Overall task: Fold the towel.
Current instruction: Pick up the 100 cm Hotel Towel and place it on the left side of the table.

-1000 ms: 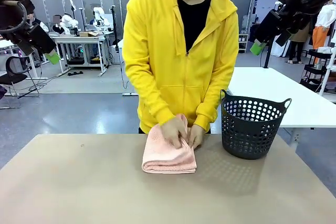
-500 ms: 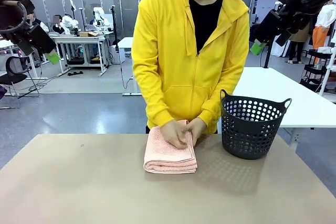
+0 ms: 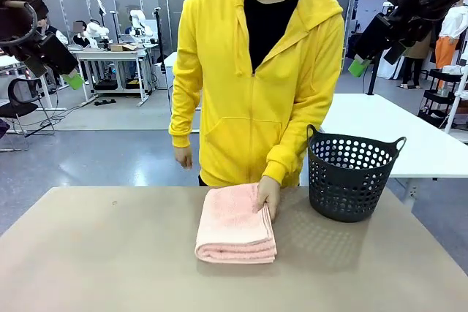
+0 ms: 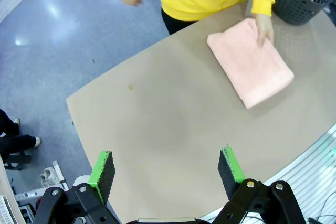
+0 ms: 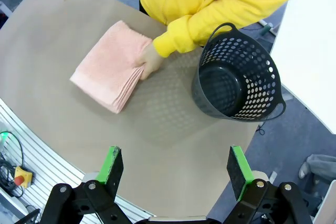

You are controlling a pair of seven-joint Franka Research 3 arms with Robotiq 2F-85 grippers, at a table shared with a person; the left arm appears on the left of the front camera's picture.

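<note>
I'm looking at the tan table (image 3: 95,261), which is carrying two things. A folded pink towel (image 3: 235,224) is lying flat on it, and the person's hand (image 3: 268,196) is resting on the towel's far corner, with the rest of the towel lying on the robot's side of that hand. A dark perforated basket (image 3: 351,177) is standing upright just beyond the hand, on the side away from the towel, apart from both.
</note>
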